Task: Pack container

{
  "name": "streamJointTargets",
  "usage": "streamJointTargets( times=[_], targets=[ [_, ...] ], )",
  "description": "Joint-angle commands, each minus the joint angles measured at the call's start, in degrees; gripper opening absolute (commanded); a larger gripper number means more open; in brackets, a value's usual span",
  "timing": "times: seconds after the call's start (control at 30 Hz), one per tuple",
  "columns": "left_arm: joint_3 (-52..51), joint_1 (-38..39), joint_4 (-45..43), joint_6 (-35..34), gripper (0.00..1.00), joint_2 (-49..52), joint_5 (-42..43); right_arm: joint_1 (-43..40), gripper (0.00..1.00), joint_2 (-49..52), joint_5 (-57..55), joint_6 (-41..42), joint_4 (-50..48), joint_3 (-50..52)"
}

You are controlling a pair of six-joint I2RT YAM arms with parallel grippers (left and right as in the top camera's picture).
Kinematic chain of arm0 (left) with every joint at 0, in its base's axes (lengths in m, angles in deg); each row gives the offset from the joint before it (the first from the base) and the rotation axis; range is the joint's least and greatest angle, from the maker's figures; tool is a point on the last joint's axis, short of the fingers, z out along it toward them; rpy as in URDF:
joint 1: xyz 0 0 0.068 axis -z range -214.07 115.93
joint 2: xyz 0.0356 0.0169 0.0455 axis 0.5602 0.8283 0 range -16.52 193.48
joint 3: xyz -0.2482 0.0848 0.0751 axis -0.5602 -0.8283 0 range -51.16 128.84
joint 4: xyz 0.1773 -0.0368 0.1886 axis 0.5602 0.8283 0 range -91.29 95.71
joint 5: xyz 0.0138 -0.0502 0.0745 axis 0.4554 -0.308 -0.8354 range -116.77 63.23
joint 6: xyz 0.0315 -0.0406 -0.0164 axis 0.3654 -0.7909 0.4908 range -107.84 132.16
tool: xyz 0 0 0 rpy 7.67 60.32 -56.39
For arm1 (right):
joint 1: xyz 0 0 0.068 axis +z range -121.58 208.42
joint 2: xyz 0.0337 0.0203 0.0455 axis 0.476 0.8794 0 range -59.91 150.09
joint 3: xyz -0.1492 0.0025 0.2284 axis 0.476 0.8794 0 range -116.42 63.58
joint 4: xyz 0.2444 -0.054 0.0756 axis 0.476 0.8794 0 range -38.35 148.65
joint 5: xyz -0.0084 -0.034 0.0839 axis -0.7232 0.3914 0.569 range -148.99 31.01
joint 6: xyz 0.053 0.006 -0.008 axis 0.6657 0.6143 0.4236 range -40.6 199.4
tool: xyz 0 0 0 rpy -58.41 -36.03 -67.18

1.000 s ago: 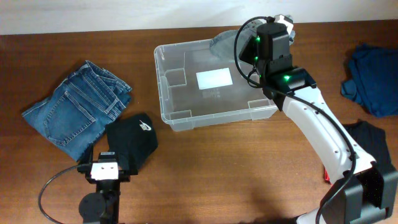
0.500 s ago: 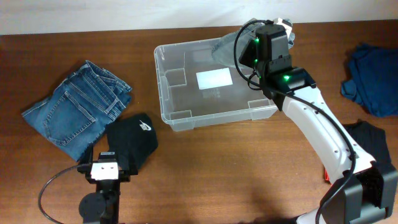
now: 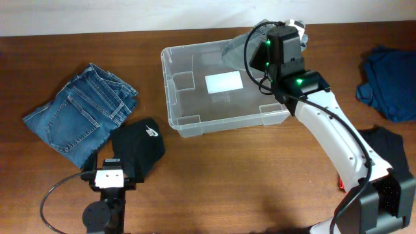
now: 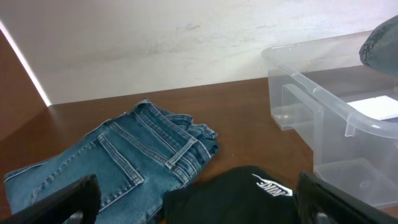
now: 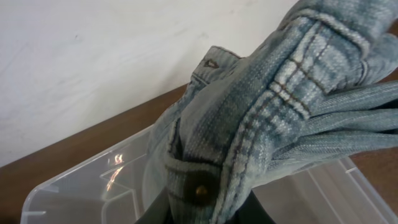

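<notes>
lying on the brown desk [image 3: 227,182], near its far edge and about midway across, the clear container [image 3: 170,104] is seen open-topped, with a white label [image 3: 224,82] on its base. the right arm [image 3: 325,127] is stretched over the container's far right corner. a pale, washed denim garment [image 3: 233,49] is draped across the far rim there, with part of it hanging inside the container. in the right wrist view this denim is bunched close before the lens, and the container's clear wall is seen below and behind it. the right fingers are nearly shut, with the cloth between them.

the left fingers [image 4: 65,198] are spread wide with nothing held between them. they are kept low at the near left of the desk, well apart from the container, whose nearest corner is seen off to their right in the left wrist view. just beyond them a black garment with a white logo [image 4: 239,190] is laid, and beyond that a folded pair of blue jeans [image 4: 137,155]. a dark blue garment [image 3: 390,81] is bunched at the right edge of the desk, and a black one [image 3: 383,146] is laid nearer.
</notes>
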Motion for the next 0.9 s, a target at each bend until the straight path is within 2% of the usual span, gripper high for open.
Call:
streamJointTargets(
  times=[0.0, 0.3, 0.43, 0.67, 0.77, 0.87],
  targets=[
    [-0.4, -0.2, 0.0, 0.9, 1.0, -0.4, 0.6, 1.8, 0.17, 1.0, 0.3, -0.6, -0.9, -1.0],
    [-0.4, -0.2, 0.0, 0.9, 1.0, -0.4, 0.6, 3.0, 0.17, 1.1, 0.1, -0.6, -0.2, -1.0],
    [-0.4, -0.2, 0.0, 0.9, 1.0, -0.4, 0.6, 3.0, 0.3, 1.1, 0.1, -0.6, 0.2, -1.0],
    [-0.4, -0.2, 0.0, 0.9, 1.0, -0.4, 0.6, 3.0, 0.31, 1.1, 0.1, -0.6, 2.8, -1.0],
    [-0.4, -0.2, 0.0, 0.9, 1.0, -0.4, 0.6, 3.0, 0.37, 1.1, 0.1, -0.6, 3.8, -1.0],
    [-0.4, -0.2, 0.0, 0.9, 1.0, -0.4, 0.6, 3.0, 0.37, 1.1, 0.2, -0.6, 5.2, -1.0]
  ],
)
